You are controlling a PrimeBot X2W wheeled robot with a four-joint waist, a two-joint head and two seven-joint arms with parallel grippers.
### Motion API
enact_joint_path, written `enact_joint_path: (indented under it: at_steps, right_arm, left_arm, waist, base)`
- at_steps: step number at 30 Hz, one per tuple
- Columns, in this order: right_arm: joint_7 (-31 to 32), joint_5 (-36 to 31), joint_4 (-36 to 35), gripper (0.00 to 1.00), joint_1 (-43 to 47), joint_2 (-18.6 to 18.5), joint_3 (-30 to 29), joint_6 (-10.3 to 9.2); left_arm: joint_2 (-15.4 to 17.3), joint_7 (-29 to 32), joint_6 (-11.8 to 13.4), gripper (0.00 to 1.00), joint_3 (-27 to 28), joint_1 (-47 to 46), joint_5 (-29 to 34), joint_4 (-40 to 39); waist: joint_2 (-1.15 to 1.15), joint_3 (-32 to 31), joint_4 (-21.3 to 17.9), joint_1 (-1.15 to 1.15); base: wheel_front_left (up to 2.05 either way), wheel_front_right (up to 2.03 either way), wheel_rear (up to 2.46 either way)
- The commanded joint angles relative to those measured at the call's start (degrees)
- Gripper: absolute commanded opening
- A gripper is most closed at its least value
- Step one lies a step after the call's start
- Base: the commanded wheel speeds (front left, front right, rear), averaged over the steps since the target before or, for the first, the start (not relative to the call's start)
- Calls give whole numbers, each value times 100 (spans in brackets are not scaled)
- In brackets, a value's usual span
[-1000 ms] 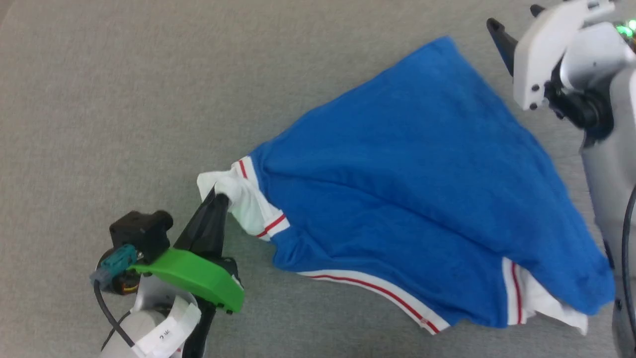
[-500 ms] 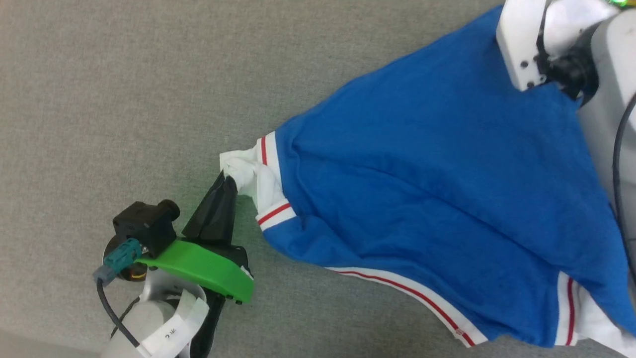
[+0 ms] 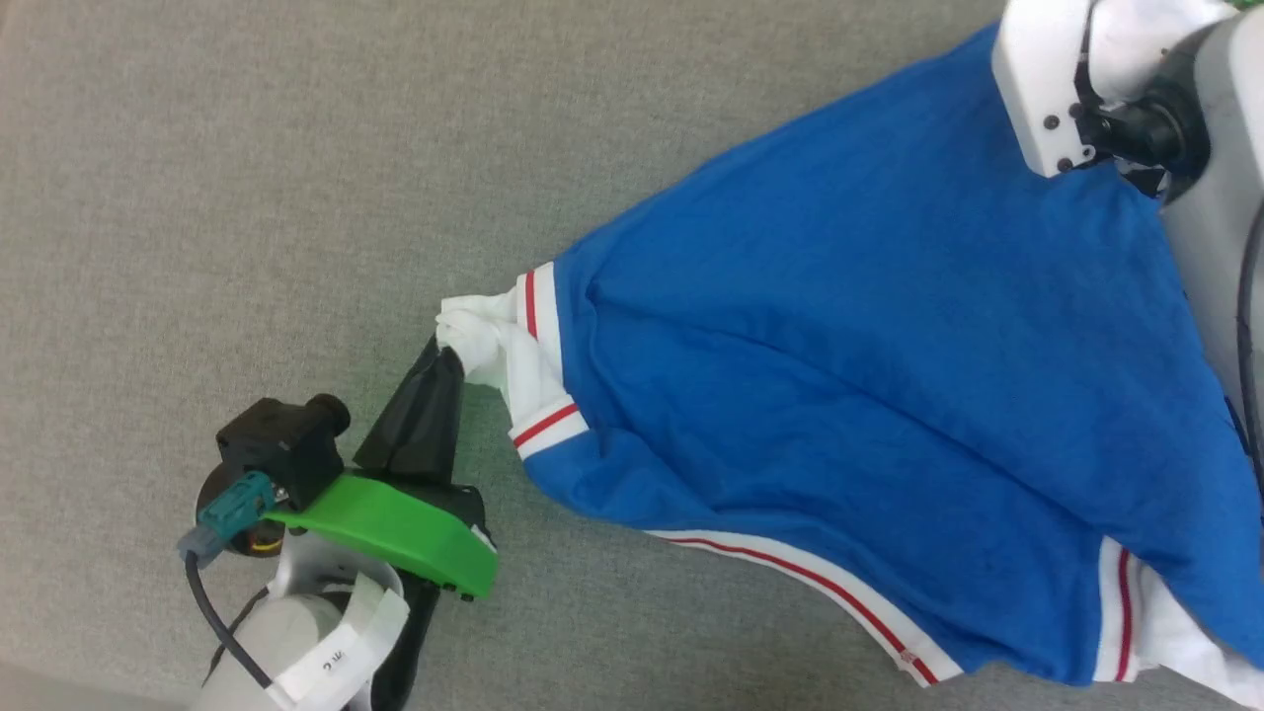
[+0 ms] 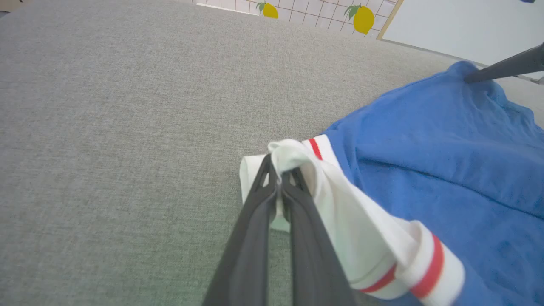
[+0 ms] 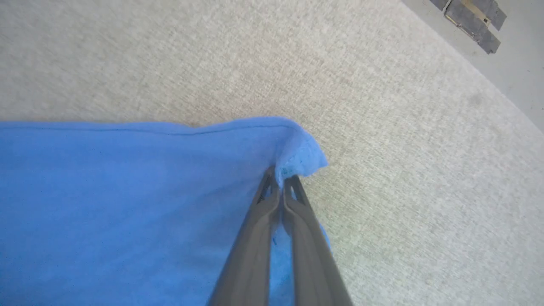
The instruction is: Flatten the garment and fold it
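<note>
The garment (image 3: 869, 375) is a royal-blue jersey lying plain side up on the grey surface, white sleeves with red stripes showing at its left and lower right. My left gripper (image 3: 449, 354) is shut on the bunched white sleeve (image 4: 297, 161) at the garment's left tip. In the left wrist view the left gripper (image 4: 278, 172) has its fingers pressed together with cloth draped over them. My right gripper (image 5: 280, 176) is shut on a blue corner of the garment (image 5: 127, 191), which puckers at the fingertips. The right arm's white wrist housing (image 3: 1047, 89) covers that far corner in the head view.
The grey fabric surface (image 3: 247, 197) stretches wide to the left and beyond the garment. A tiled wall with lemon prints (image 4: 361, 17) stands past its far edge. Bare floor (image 5: 510, 51) lies beyond the surface's edge at the right wrist view's upper right.
The right gripper came down over the garment's far blue corner and its open fingers shut on it. The head camera shifted. The left gripper kept hold of the white sleeve.
</note>
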Motion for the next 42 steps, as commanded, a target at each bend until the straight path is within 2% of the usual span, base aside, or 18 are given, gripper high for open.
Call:
enact_joint_path:
  at_steps: [1, 5, 12, 16, 23, 32, 37, 42]
  right_arm:
    - [-169, 88, -65, 0, 96, 20, -122, -8]
    - [-593, 349, -291, 0, 244, 92, -336, -8]
    - [-1018, 1018, -1053, 0, 1190, -136, -593, -8]
    - [-1052, 1367, -1592, 0, 2076, -290, -767, -8]
    - [-980, 1833, -2399, 0, 3665, -264, -1232, -8]
    - [-668, 2099, -3145, 0, 5474, 129, -1838, -8]
    - [-609, 2107, -3422, 0, 5650, 271, -2036, -8]
    - [-597, 2142, -3552, 0, 5141, 216, -2144, -8]
  left_arm:
    - [57, -19, 45, 0, 37, -17, 6, 17]
    - [131, 18, 86, 0, 105, 77, -36, 83]
    - [277, 136, 195, 0, 212, 336, -112, 184]
    - [355, 196, 255, 0, 270, 532, -170, 218]
    - [425, 274, 263, 0, 279, 780, -285, 307]
    - [401, 277, 218, 0, 195, 856, -353, 407]
    - [400, 256, 113, 0, 168, 802, -422, 514]
    - [576, 304, -176, 0, 227, 376, -489, 642]
  waist:
    - [0, -211, -138, -1]
    - [0, -573, -331, -1]
    - [0, -1317, -751, -1]
    - [0, -1683, -985, -1]
    - [0, -2054, -1211, -1]
    - [0, -2198, -1214, -1]
    - [0, -2227, -1189, -1]
    - [0, -2311, -1162, -1]
  base:
    - [0, 0, 0]
    - [0, 0, 0]
    - [0, 0, 0]
    - [0, 0, 0]
    - [0, 0, 0]
    - [0, 0, 0]
    - [0, 0, 0]
    - [0, 0, 0]
